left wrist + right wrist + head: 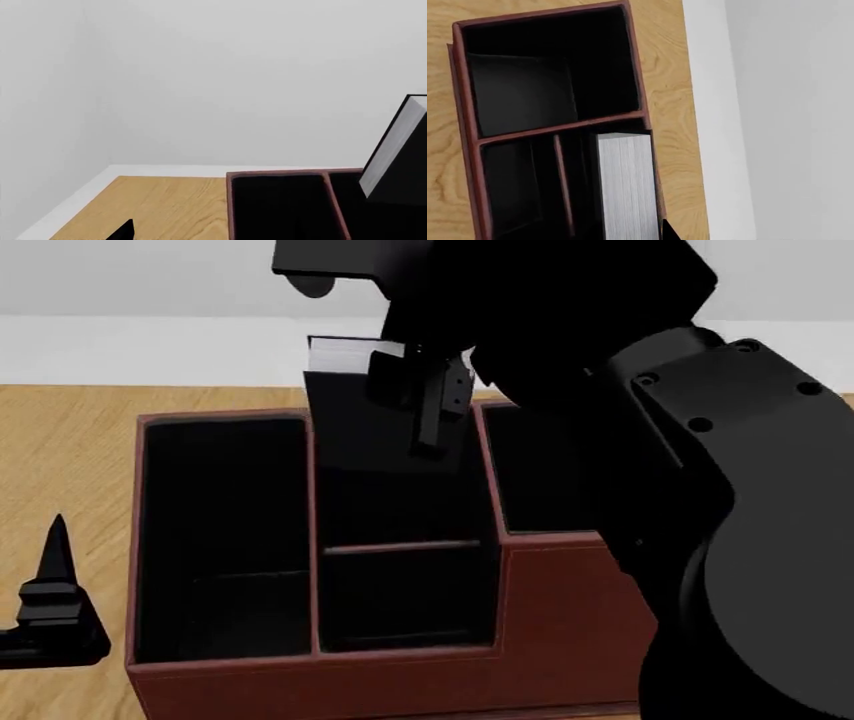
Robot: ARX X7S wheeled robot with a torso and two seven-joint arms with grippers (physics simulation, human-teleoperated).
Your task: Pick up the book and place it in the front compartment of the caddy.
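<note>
At far left, low over the pale wooden table (80, 460): left gripper (51, 610), jaw state impossible to tell. Centre: large reddish-brown leather-look caddy (400, 680). Above its middle bays, upright: small black-covered book (350, 400), clamped by right gripper (424, 405).

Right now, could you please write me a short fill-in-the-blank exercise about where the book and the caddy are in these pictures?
1. The book is gripped by the robot's ____ gripper.
2. The caddy stands on a ____ table.
3. The inside of the caddy is ____ in colour.
4. The left gripper holds ____.

Missing words: right; wooden; black; nothing
</note>
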